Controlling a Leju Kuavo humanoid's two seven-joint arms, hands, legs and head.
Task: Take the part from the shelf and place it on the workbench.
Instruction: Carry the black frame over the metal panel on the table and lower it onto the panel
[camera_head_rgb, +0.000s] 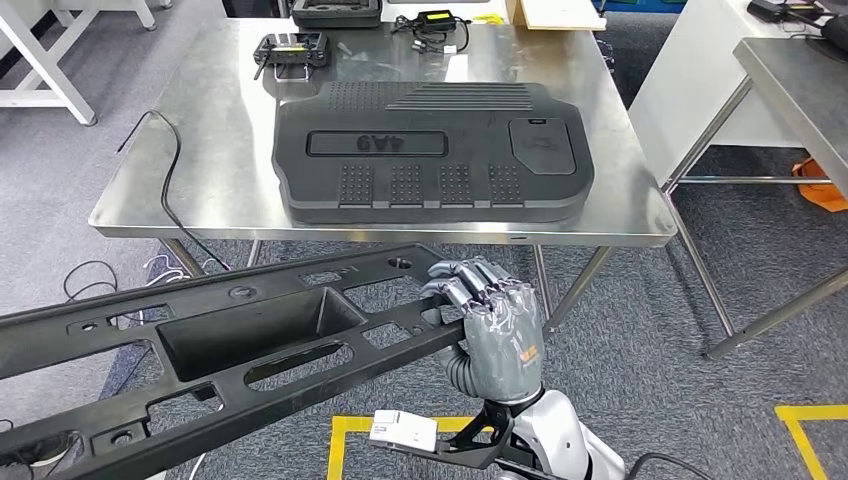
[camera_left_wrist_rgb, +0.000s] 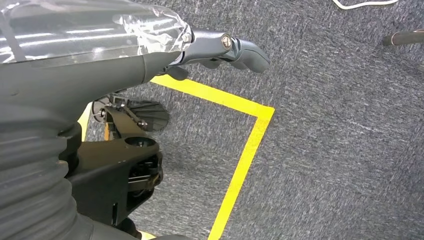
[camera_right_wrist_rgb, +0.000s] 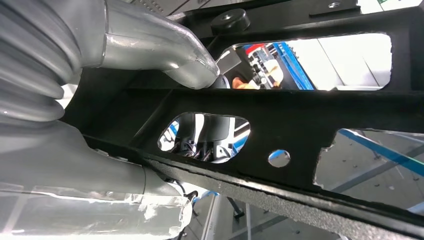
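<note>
Right hand (camera_head_rgb: 495, 325) gripped the long black plastic part (camera_head_rgb: 230, 345) at its right end, fingers (camera_head_rgb: 470, 280) curled over the top edge. In the right wrist view the thumb (camera_right_wrist_rgb: 165, 55) pressed against the part's (camera_right_wrist_rgb: 310, 115) ribbed underside next to the cutouts. The part was off the bench, held in the air just short of the bench's near edge and slanting down toward the lower left of the head view. It had a deep rectangular pocket near the middle, plus several slots and holes along its length.

Left hand (camera_left_wrist_rgb: 225, 50) hung over grey carpet (camera_left_wrist_rgb: 340, 130) with a yellow tape corner (camera_left_wrist_rgb: 250, 130) under it. Fingers stretched out, nothing held.

The stainless bench (camera_head_rgb: 210, 150) stood straight ahead. A big black engine cover (camera_head_rgb: 430, 150) lay across its middle, reaching close to the near edge. A small black device (camera_head_rgb: 291, 48) sat near the far left corner, and a black adapter with cables (camera_head_rgb: 432, 28) at the far edge. A black cable (camera_head_rgb: 170, 170) ran off the near edge, toward its left end, down to the floor. More yellow floor tape (camera_head_rgb: 345, 440) showed below the right wrist, and a white tag (camera_head_rgb: 403, 430) sat at the right forearm.
</note>
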